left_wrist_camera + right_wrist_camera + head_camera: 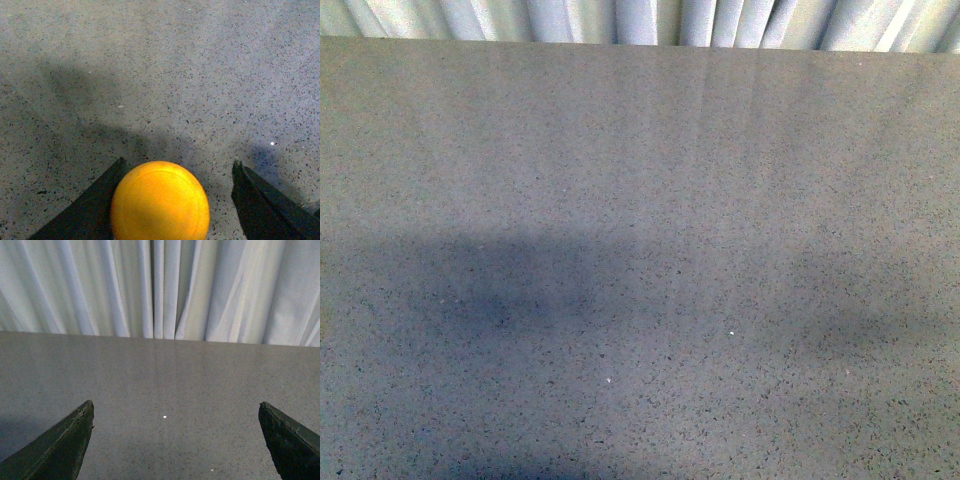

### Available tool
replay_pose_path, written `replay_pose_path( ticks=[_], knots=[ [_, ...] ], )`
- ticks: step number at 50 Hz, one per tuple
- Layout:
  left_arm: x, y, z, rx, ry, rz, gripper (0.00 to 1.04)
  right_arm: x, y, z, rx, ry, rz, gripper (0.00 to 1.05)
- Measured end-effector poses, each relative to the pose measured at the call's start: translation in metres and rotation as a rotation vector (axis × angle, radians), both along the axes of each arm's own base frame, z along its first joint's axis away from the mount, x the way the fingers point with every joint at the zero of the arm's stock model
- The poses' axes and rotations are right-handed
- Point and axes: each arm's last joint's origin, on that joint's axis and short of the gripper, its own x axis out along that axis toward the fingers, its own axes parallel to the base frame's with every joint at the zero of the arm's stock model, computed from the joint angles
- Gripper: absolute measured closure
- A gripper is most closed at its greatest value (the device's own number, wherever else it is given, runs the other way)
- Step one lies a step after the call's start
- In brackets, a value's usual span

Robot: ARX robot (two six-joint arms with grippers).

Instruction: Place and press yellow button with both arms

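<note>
The yellow button shows only in the left wrist view: a glossy orange-yellow domed cap, its body hidden below the frame edge. My left gripper is closing around the button, still partly open, above the speckled grey table; one black finger lies against the cap, the other stands a little apart from it. My right gripper is open and empty, its two black fingers far apart above the table. Neither arm nor the button shows in the front view.
The speckled grey table fills the front view, with soft shadows across its near half. A pale pleated curtain hangs behind its far edge and also shows in the right wrist view.
</note>
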Motion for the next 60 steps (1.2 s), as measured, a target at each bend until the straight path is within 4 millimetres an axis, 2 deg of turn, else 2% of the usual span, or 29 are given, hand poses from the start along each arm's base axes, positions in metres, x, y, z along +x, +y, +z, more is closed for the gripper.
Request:
replay_pose_path(
  ticks=[8,10,34,46,49,53,56,60],
  knots=[
    [0.0,0.0,0.0,0.001,0.0,0.0,0.68,0.0,0.0,0.0,0.0,0.0,0.0,0.09],
    [0.0,0.0,0.0,0.0,-0.001,-0.001,0.7,0.0,0.0,0.0,0.0,0.0,0.0,0.09],
    [-0.003,0.001,0.005,0.001,0.0,-0.002,0.71,0.0,0.0,0.0,0.0,0.0,0.0,0.09],
    [0.009,0.009,0.048,0.057,-0.089,0.011,0.71,0.0,0.0,0.0,0.0,0.0,0.0,0.09],
    [0.015,0.002,0.061,0.068,-0.121,-0.013,0.71,0.0,0.0,0.0,0.0,0.0,0.0,0.09],
    [0.025,-0.017,0.075,0.066,-0.159,-0.07,0.71,0.0,0.0,0.0,0.0,0.0,0.0,0.09],
    [0.036,-0.045,0.083,0.051,-0.185,-0.141,0.71,0.0,0.0,0.0,0.0,0.0,0.0,0.09],
    [0.048,-0.087,0.08,0.021,-0.19,-0.243,0.71,0.0,0.0,0.0,0.0,0.0,0.0,0.09]
  ],
)
